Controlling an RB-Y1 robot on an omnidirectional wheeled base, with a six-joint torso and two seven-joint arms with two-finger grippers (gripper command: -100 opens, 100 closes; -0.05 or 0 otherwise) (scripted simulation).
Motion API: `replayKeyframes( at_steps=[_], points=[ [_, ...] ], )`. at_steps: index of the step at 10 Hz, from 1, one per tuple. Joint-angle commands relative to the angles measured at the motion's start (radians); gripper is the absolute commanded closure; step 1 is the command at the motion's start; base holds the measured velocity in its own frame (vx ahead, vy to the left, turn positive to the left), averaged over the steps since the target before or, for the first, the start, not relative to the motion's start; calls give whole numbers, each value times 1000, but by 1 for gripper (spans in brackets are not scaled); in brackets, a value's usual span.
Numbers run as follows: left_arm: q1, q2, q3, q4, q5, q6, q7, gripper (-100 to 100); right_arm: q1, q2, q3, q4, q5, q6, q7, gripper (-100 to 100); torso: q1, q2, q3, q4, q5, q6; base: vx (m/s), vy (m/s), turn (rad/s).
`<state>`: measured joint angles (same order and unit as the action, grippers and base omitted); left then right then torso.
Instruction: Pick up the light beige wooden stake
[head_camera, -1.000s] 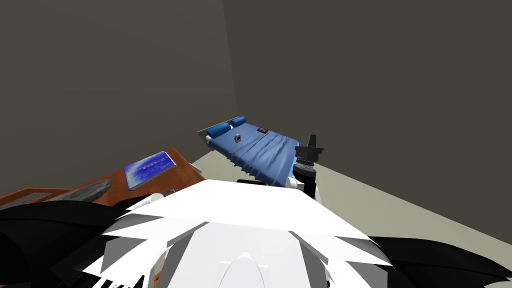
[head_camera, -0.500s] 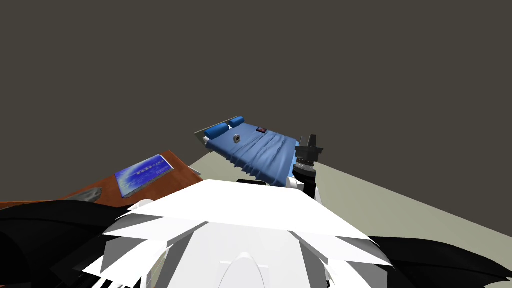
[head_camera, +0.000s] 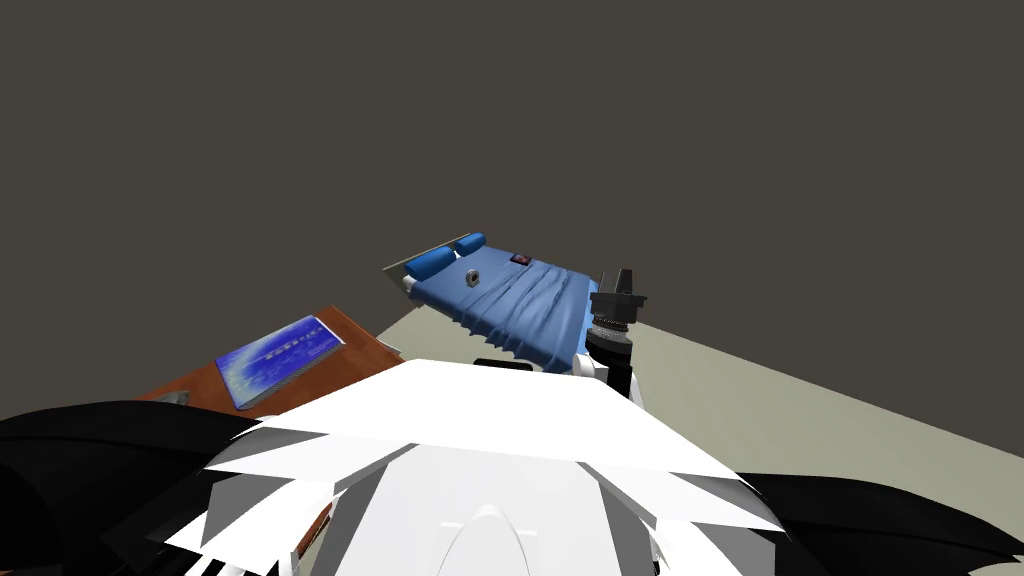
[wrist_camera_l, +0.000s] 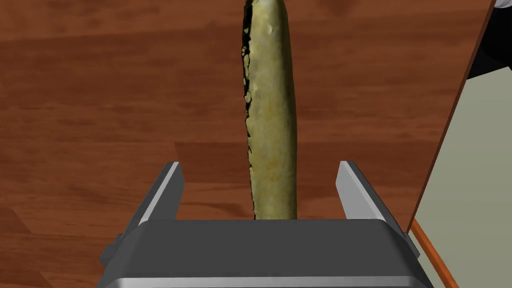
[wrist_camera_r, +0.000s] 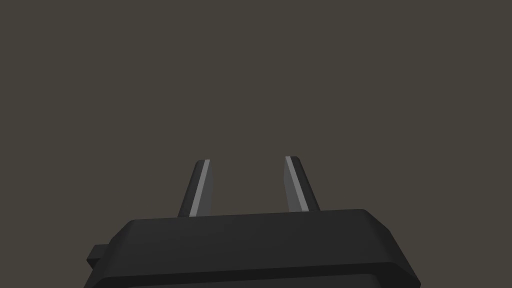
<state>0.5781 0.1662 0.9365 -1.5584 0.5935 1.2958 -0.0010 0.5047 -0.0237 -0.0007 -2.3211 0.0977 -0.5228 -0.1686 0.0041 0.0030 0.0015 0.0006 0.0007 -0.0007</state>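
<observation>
Since my left tool (wrist_camera_l: 260, 165) stands wide open with the stake (wrist_camera_l: 270, 100) running straight out between its two fingers, I judge the step in hand to be the closing itself. The stake touches neither finger and sits slightly nearer the one on the desk-edge side. I should centre over it, stay low, and squeeze slowly so both blades meet its flanks together.

It is long and rounded, a mottled yellowish beige, with a ragged dark chipped seam down one side. A shape like that could roll or slip from thin flat blades. It lies flat on the desk (wrist_camera_l: 100, 100), which is smooth red-brown wood grain and ends just beyond that finger.

My right tool (wrist_camera_r: 247, 165) is idle, its fingers parted on nothing.
</observation>
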Motion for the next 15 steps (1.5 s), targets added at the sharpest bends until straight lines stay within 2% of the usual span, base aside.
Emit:
replayKeyframes(
  at_steps=[1, 4, 5, 6, 7, 8, 11, 12, 13, 15],
  points=[
    [-5, 2, 25, 29, 16, 44, 3, -100, 0, 0, 0, 0, 0, 0, 0, 0, 0, 0, 0, 0, 0, 0, -14, 59, -62],
    [-9, -2, 70, 79, 48, 110, 1, -100, 0, 0, 0, 0, 0, 0, 0, 0, -1, 0, 0, 0, 0, 0, -27, 60, -89],
    [-10, -3, 78, 88, 54, 122, 1, -100, 0, 0, 0, 0, 0, 0, 0, 0, -1, 1, 0, 0, 0, 0, -25, 57, -37],
    [-8, -2, 73, 76, 50, 116, 3, -100, 0, 0, 0, 0, 0, 0, 0, 0, -1, 0, 0, 0, 0, 0, -10, 25, -7],
    [-9, -2, 74, 78, 51, 119, 3, 0, 0, 0, 0, 0, 0, 0, 0, 0, -3, -1, 0, 0, -1, 0, -2, 5, 0],
    [-21, -4, 56, 107, 40, 87, 4, -100, 0, 0, 0, 0, 0, 0, 0, 0, -4, -1, -1, 0, -1, 0, -6, 12, 18],
    [-41, -8, 29, 150, 23, 40, 6, -100, 0, 0, 0, 0, 0, 0, 0, 0, -4, -1, -1, 0, -1, 0, -10, 17, 11],
    [-36, -10, 35, 139, 26, 51, 5, -100, 0, 0, 0, 0, 0, 0, 0, 0, -4, -1, -1, 0, -1, 0, -4, 6, 0],
    [-36, -10, 34, 141, 26, 47, 5, 100, 0, 0, 0, 0, 0, 0, 0, 0, -5, -1, -1, 0, -1, 0, 0, 0, 0],
    [-36, -11, 33, 141, 26, 50, 5, 100, 0, 0, 0, 0, 0, 0, 0, 0, -2, -2, -1, 0, 0, 0, 0, 0, 0]
  ],
)
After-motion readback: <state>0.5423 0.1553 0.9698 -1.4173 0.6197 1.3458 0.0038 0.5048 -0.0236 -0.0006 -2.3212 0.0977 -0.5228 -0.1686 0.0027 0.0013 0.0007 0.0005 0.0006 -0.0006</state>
